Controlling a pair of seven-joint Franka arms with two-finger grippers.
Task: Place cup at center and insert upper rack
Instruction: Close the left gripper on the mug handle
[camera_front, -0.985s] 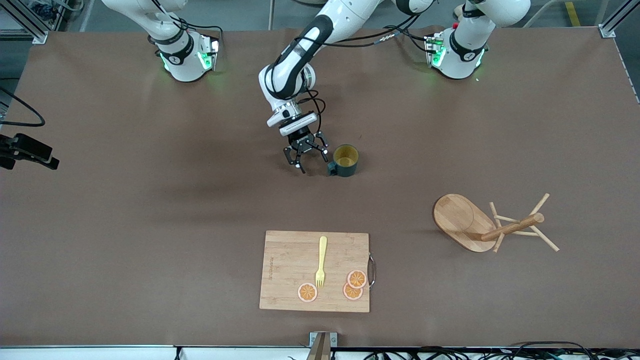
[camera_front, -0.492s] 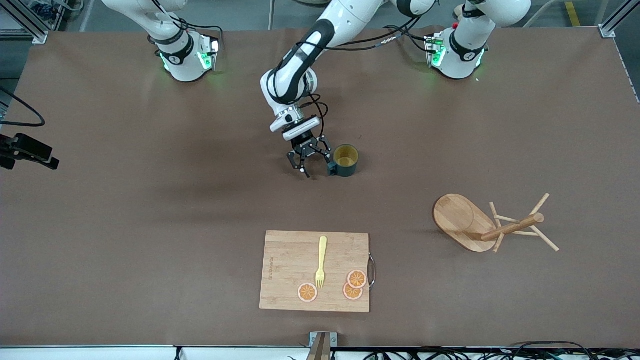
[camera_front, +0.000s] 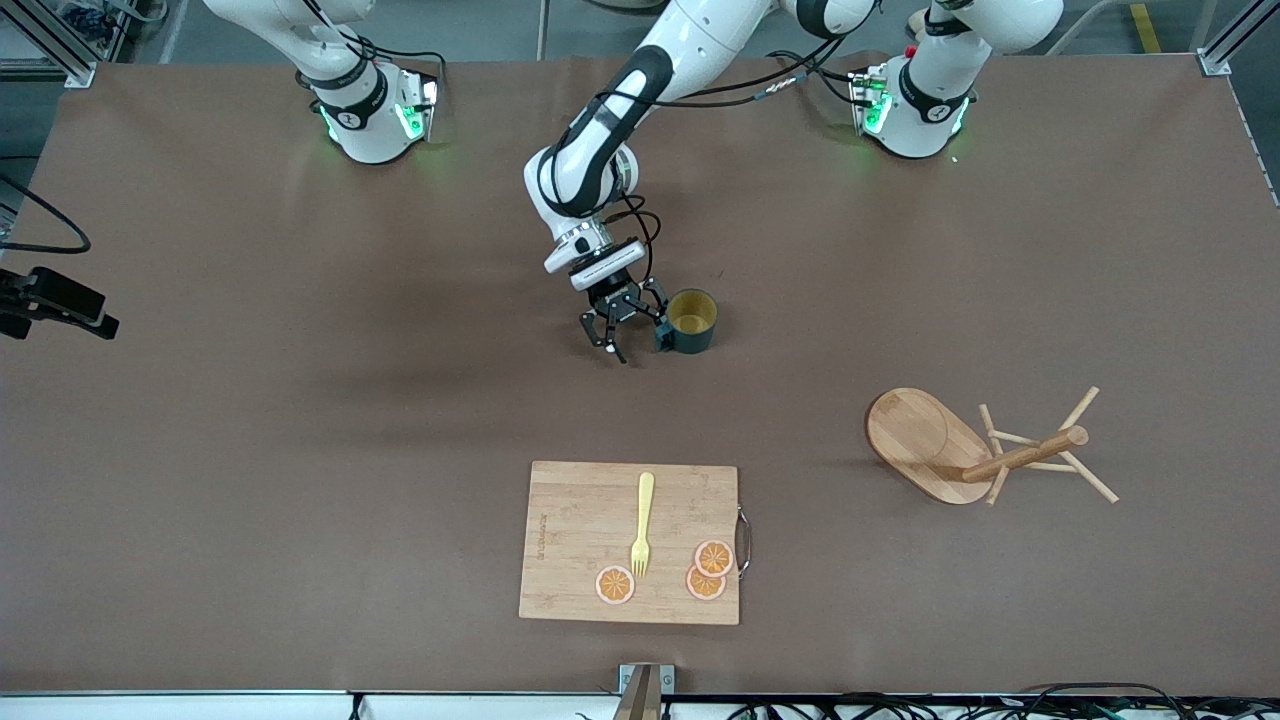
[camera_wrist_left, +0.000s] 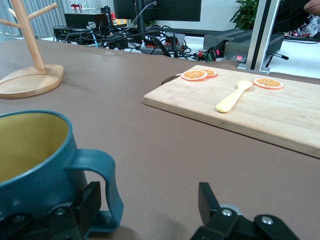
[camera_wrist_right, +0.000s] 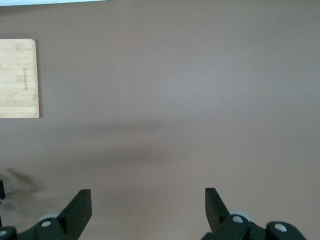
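The cup (camera_front: 692, 318) is a dark teal mug with a yellow inside, and it stands upright near the table's middle. Its handle (camera_front: 663, 338) points toward the right arm's end. My left gripper (camera_front: 625, 335) is low beside it and open. In the left wrist view the cup (camera_wrist_left: 30, 150) fills one corner. The handle (camera_wrist_left: 107, 190) stands between the left gripper's (camera_wrist_left: 149, 205) fingers, close to one of them. The upper rack (camera_front: 925, 440), a wooden mug tree, is toward the left arm's end; it stands (camera_wrist_left: 30, 82) post up. My right gripper (camera_wrist_right: 147, 210) hangs open over bare table, holding nothing.
A bamboo cutting board (camera_front: 580, 520) lies nearer the front camera than the cup, with a yellow fork (camera_front: 642, 525) and three orange slices (camera_front: 706, 570) on it. Its corner (camera_wrist_right: 17, 77) shows in the right wrist view. My black right gripper (camera_front: 55, 300) sticks in at the right arm's end.
My left gripper has slid closer to the cup's handle. The cup, the rack and the board have not moved.
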